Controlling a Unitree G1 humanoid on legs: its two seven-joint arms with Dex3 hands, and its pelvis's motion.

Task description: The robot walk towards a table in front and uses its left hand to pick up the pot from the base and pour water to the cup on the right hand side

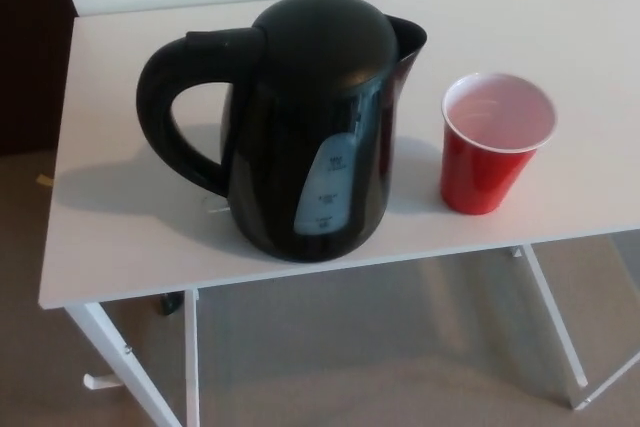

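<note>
Neither hand of the robot shows in my head view, so I cannot tell whether either is spread or closed, and nothing is being held or touched. On the white counter (120,237) stands the black pot (310,137), upright near the front edge, towards the counter's left side. Its looped handle (175,97) points to the left edge and its spout towards the cup. I cannot make out a base beneath it; the pot's body hides whatever it sits on. A pale water-level window (328,187) faces me, its markings too small to read. The red cup (493,147) with a white inside stands upright to the right of the pot, apart from it, near the front edge. The counter's right end is cut off.
</note>
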